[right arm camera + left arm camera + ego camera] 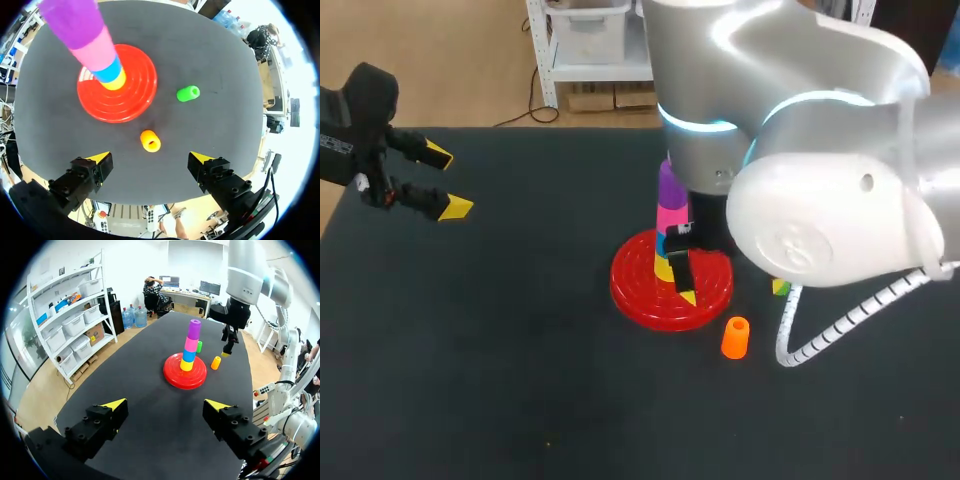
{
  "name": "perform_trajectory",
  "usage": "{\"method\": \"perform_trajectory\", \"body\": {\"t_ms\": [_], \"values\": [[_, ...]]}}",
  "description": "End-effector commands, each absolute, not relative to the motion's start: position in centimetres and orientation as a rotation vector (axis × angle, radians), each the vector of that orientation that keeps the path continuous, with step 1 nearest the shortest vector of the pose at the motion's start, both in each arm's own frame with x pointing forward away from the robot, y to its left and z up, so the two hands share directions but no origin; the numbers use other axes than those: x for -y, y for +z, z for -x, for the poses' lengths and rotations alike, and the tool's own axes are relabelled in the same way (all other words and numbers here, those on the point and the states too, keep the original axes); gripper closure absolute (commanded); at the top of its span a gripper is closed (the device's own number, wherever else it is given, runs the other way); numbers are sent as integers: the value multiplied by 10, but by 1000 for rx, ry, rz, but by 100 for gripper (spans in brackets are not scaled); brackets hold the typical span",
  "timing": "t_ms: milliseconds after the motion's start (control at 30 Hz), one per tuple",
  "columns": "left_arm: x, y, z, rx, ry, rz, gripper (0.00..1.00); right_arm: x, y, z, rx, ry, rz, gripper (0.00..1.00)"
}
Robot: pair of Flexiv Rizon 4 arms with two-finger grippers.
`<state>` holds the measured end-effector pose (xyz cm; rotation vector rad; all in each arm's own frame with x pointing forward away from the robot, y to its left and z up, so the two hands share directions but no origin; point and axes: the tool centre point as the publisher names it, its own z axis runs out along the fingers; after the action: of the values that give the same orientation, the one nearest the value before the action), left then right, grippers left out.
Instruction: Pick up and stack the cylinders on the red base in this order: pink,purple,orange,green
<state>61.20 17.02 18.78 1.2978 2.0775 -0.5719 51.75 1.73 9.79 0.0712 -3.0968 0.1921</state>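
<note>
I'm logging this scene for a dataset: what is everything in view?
table: 1, black, under everything.
red base: 1, red, mid-table.
yellow cylinder: 1, yellow, lowest on the base.
blue cylinder: 1, blue, on the yellow.
pink cylinder: 1, pink, on the blue.
purple cylinder: 1, purple, top of the stack.
orange cylinder: 1, orange, upright on the table beside the base.
green cylinder: 1, green, upright on the table, apart from both.
left gripper: 1, yellow-tipped, open, at the table's left, far from the base.
right gripper: 1, yellow-tipped, open, above the orange cylinder.
</note>
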Motion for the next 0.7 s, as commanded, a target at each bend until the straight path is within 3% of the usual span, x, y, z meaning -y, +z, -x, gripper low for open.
{"method": "perform_trajectory", "body": {"t_ms": [33,700], "values": [[-170,187,-613,-2075,-574,-1299,0,-5,86,-502,3162,142,-88,0],[-170,187,-613,-2075,-574,-1299,0,0,47,-509,3157,64,-82,0]]}}
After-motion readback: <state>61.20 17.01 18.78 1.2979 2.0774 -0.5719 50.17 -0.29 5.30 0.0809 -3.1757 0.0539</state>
